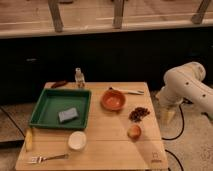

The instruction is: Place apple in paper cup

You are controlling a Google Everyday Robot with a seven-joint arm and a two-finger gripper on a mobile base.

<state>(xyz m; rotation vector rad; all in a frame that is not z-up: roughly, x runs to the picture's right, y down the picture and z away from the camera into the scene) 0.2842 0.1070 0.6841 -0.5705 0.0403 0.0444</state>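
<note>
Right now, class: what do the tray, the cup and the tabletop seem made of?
The tray: probably plastic, uniform green with a moulded rim. The paper cup: likely paper, matte white, cream inside. The table: wood by its look, pale tan with plank lines. The gripper hangs beside the table's right edge.
</note>
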